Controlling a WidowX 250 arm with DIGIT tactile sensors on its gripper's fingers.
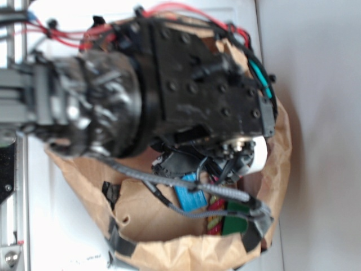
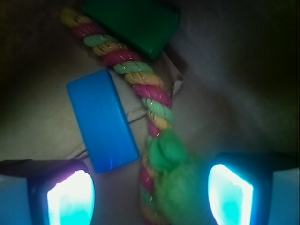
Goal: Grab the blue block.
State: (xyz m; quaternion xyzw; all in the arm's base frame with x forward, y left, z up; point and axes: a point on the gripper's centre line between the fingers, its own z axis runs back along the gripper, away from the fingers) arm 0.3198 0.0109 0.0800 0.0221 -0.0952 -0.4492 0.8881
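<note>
Inside the brown paper bag [image 1: 84, 186], going left to right in the wrist view, lie the blue block [image 2: 102, 121], a twisted rope toy [image 2: 140, 82] of pink, green and yellow strands ending in a green knot, and a dark green block [image 2: 133, 23] at the top touching the rope. The gripper [image 2: 150, 194] hangs spread wide and empty, the blue block just above its left finger [image 2: 70, 197]. No readable writing shows anywhere.

We observe the robot arm [image 1: 169, 84] reaching into a brown paper bag [image 1: 169, 248]. Beneath it the blue block [image 1: 189, 197] lies inside, beside a green block [image 1: 234, 224]. The gripper itself is hidden.
</note>
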